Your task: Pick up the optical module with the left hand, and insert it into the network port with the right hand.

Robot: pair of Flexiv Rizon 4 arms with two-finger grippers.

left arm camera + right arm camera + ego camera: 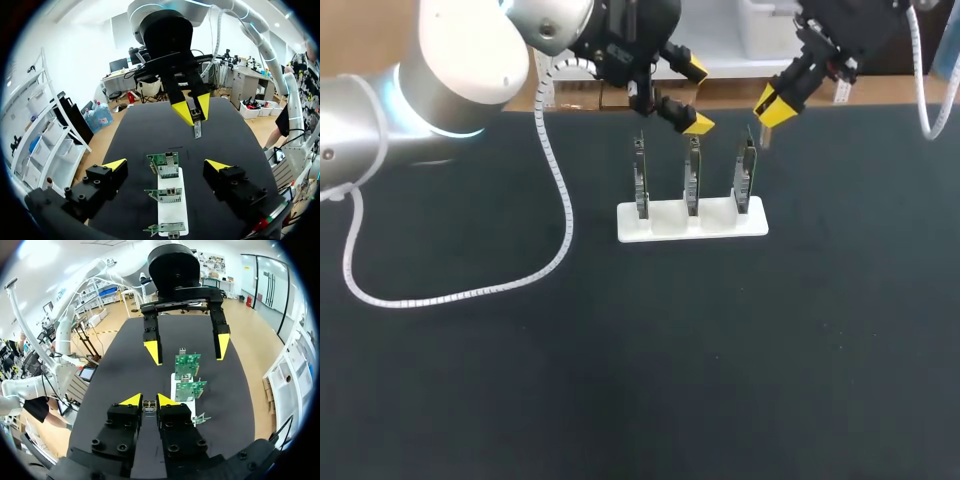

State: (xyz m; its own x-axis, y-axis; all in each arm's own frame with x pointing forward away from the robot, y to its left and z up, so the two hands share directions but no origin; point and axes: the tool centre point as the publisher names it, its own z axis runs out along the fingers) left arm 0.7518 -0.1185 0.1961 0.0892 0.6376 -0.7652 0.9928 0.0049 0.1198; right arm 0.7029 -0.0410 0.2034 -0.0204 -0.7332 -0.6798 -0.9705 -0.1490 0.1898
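The left tool [692, 96] hangs over the far edge of the black tabletop [620, 380], above and behind the left and middle boards. Its yellow-tipped fingers are spread wide with nothing between them. A white coiled cable [558, 205] drops from that arm and loops across the tabletop.

A white holder [660, 222] stands on the tabletop near the middle. It carries three upright circuit boards in a row: the left board [641, 180], the middle board [692, 178] and the right board [746, 172], each in its own slot.

The right tool [772, 108] sits above and just beyond the right board. Its fingers are nearly together, pinching the optical module [761, 135] from two sides. The module pokes out past the yellow tips, close to the right board's top edge. It appears to be apart from the board, though the head view leaves that uncertain.
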